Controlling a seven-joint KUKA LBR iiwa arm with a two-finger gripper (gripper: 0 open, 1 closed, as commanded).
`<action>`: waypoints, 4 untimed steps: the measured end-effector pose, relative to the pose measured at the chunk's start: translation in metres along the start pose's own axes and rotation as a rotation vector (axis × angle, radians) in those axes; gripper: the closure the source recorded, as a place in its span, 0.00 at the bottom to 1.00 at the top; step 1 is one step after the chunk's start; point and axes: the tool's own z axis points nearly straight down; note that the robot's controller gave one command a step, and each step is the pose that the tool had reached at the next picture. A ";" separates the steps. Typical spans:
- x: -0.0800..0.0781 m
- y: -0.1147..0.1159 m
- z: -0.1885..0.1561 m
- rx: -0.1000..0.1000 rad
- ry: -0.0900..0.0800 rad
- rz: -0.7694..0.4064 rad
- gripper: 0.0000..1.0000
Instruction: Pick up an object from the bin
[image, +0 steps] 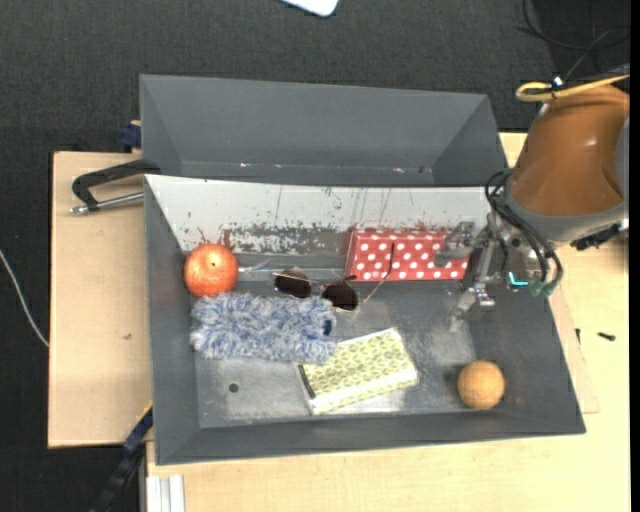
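Here, a grey metal bin (170, 330) is seen from above. The robot arm comes in from the right, and its gripper (478, 290) hangs low on the bin's right side, just beside the right end of a red box with white dots (405, 257) lying along the back wall. Whether the gripper is open or closed I cannot tell. An orange ball (481, 385) sits nearer the front, apart from it. Further left lie a yellow-green patterned pad (358, 372), sunglasses (315, 290), a fluffy blue-grey cloth (262, 328) and a red apple (211, 270).
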 end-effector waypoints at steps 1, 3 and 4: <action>-0.001 0.000 -0.003 0.001 -0.004 -0.001 0.00; 0.001 0.054 0.015 0.001 -0.007 -0.199 0.00; 0.014 0.063 0.033 0.004 -0.021 -0.277 0.00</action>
